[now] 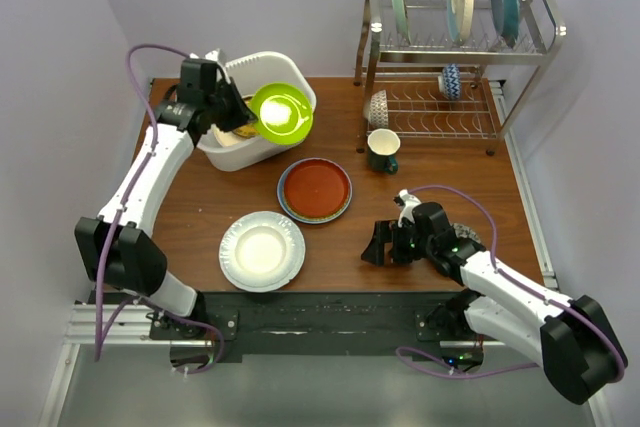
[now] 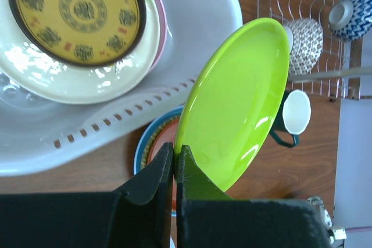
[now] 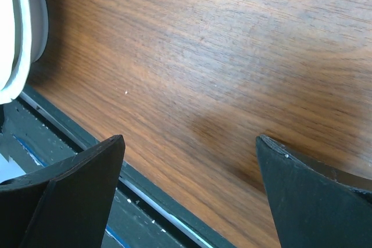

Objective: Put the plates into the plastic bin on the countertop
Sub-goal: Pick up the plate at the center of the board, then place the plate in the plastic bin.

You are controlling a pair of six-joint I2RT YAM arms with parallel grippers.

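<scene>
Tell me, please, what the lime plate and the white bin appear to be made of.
The lime plate looks like glossy melamine or glazed ceramic, given its sharp highlights. The white bin looks like smooth moulded plastic, with slots along its rim.

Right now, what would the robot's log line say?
left gripper: shut on lime plate, at plastic bin rim | right gripper: open, empty
</scene>
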